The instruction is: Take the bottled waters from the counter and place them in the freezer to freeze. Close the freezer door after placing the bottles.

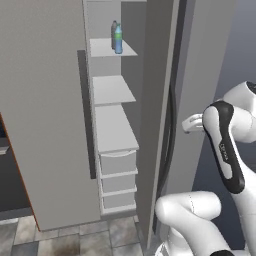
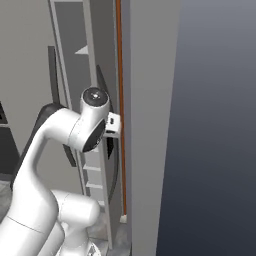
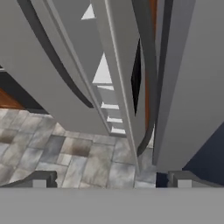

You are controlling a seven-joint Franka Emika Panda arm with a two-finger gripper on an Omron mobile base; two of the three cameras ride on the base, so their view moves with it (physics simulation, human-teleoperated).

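freezer (image 1: 45,100): tall matte grey, flat panels | freezer door (image 1: 159,125) ajar w/ long dark bar handle | white flat shelves (image 1: 111,90) | bottled waters (image 1: 117,38) upright, touching, top shelf | hand (image 3: 109,180) fingers wide apart, holding nothing, by door edge

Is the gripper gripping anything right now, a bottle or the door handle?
Nothing: the gripper is open and empty; both bottled waters stand on the freezer's top shelf.

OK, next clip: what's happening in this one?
Both bottled waters already stand on the top shelf inside the freezer. The freezer door is still partly open, and the robot's end effector is open, up beside the door's edge, holding nothing. Closing the door is what remains.
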